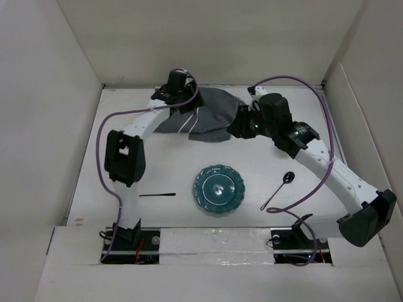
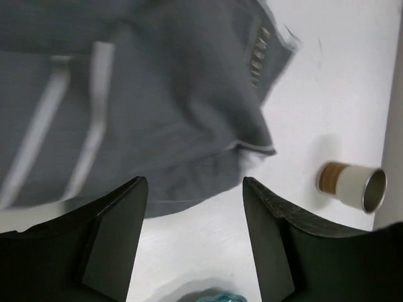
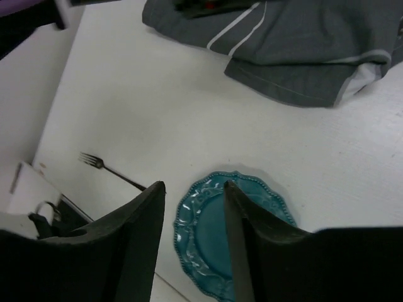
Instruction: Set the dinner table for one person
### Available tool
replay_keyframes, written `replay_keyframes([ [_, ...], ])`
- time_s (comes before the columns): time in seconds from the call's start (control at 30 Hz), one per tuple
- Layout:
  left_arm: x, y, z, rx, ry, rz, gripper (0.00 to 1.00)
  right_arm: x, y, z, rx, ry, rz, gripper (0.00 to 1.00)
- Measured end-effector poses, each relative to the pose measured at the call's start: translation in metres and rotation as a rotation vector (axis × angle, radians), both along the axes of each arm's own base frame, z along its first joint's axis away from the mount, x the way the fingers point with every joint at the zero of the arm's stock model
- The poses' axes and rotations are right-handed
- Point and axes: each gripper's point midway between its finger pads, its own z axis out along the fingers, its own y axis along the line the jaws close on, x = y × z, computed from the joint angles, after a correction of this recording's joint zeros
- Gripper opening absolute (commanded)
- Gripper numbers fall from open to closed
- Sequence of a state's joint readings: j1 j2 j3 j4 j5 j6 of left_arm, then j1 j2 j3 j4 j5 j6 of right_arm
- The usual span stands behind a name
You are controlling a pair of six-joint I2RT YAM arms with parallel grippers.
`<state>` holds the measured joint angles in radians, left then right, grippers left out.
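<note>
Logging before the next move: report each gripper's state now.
Left gripper: open, holding nothing.
Right gripper: open, holding nothing.

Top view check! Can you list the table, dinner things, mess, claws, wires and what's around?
Surface: white table, matte.
Job's things: teal plate near the front, fork to its left, spoon to its right; crumpled grey striped cloth at the far side, cup beside it.
Clutter: nothing seen.
Claws: left claw open above the cloth's edge; right claw open, empty.
Cables: purple cables loop along both arms.
Surroundings: plain white walls.
</note>
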<state>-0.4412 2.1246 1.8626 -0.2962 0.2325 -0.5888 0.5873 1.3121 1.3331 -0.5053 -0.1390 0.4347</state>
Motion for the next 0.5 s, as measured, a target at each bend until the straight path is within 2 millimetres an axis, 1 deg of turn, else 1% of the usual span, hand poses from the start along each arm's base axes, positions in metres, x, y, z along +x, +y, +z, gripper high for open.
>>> replay_keyframes([
  [0.03,0.001,0.032,0.012,0.020,-0.018,0.067,0.50,0.001,0.000,0.000,0.003,0.003,-0.005,0.01],
  [0.07,0.006,0.060,0.025,0.033,-0.058,0.133,0.47,0.002,0.000,0.000,0.005,0.004,-0.008,0.00],
  [0.1,0.009,0.089,0.036,0.045,-0.086,0.205,0.37,0.002,0.000,0.000,0.011,0.004,-0.007,0.00],
  [0.13,0.010,0.117,0.047,0.058,-0.109,0.269,0.29,0.002,0.000,-0.001,0.010,0.007,-0.009,0.00],
  [0.17,0.014,0.145,0.057,0.066,-0.133,0.335,0.25,0.002,0.001,-0.001,0.014,0.008,-0.007,0.00],
  [0.2,0.020,0.173,0.066,0.072,-0.154,0.404,0.20,0.002,0.001,-0.001,0.015,0.008,-0.004,0.00],
  [0.27,0.032,0.217,0.072,0.095,-0.183,0.517,0.17,0.001,0.002,-0.001,0.018,0.010,0.003,0.00],
  [0.3,0.035,0.233,0.068,0.110,-0.178,0.558,0.17,0.001,0.003,-0.001,0.019,0.011,0.006,0.00],
  [0.33,0.038,0.242,0.058,0.127,-0.160,0.586,0.18,0.000,0.003,-0.001,0.021,0.012,0.010,0.00],
  [0.37,0.041,0.247,0.048,0.141,-0.138,0.604,0.20,0.000,0.004,-0.001,0.022,0.013,0.014,0.00],
  [0.4,0.045,0.249,0.036,0.154,-0.113,0.615,0.29,-0.001,0.004,-0.001,0.023,0.015,0.017,0.00],
  [0.5,0.058,0.240,-0.003,0.177,-0.031,0.617,0.36,-0.003,0.006,-0.003,0.028,0.020,0.029,0.00],
])
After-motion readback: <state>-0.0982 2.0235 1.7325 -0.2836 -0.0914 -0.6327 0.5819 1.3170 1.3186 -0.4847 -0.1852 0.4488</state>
